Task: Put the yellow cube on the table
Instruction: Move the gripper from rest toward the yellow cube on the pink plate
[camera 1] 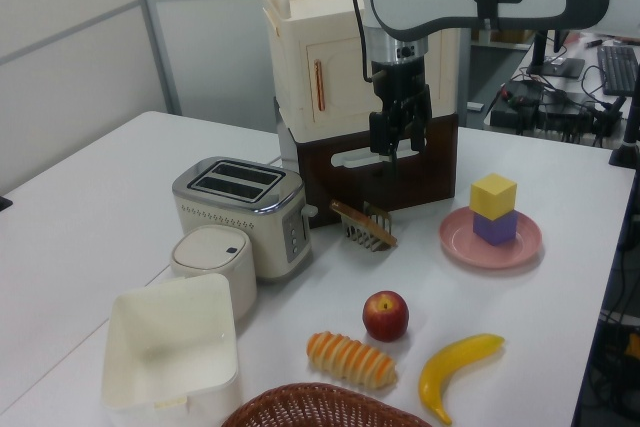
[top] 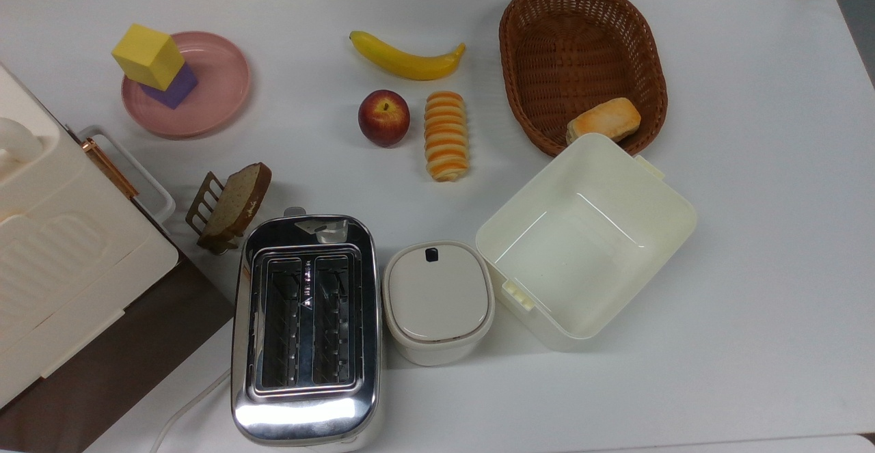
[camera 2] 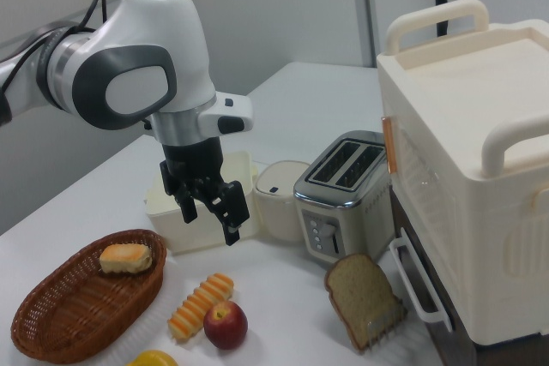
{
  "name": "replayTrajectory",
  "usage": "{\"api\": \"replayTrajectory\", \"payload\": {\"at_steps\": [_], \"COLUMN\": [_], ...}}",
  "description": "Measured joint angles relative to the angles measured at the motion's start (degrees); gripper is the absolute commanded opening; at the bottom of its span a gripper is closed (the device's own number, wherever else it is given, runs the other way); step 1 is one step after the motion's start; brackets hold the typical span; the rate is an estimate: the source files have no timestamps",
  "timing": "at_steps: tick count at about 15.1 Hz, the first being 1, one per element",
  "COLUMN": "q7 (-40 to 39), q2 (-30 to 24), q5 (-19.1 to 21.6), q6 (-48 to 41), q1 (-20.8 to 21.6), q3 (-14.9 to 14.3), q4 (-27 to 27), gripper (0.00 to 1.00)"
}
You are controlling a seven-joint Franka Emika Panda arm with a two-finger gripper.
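Two fingers of the gripper (camera 2: 210, 210) hanging apart, gripping nothing, hovering high over the table (top: 752, 248). Sitting well apart from it: the yellow cube (top: 148, 56), stacked askew atop the purple cube (top: 172, 87), hiding most of it, on the pink plate (top: 219, 91). Lying further along: banana (camera 1: 455, 372), apple (camera 1: 386, 315), partly cropped wicker basket (camera 1: 320, 407).

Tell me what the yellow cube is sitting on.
The yellow cube rests on a purple cube, which stands on a pink plate. The purple cube's top face is covered.
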Motion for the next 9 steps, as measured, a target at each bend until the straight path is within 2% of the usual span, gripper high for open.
{"api": "replayTrajectory", "payload": {"at_steps": [1, 2, 3, 4, 9], "q7": [-0.06, -2.73, -2.83, -1.81, -1.09], "q2": [0.00, 0.07, 0.29, 0.51, 0.58], "q5": [0.00, -2.49, -4.88, -5.86, -5.99], "q6": [0.00, 0.00, 0.00, 0.00, 0.00], "q1": [-0.03, -0.47, -0.80, -0.79, -2.23], "q3": [0.00, 1.77, 4.95, 6.89, 7.51], "q4": [0.01, -0.04, -0.10, -0.10, -0.06], "gripper": [1.00, 1.00, 1.00, 1.00, 1.00]}}
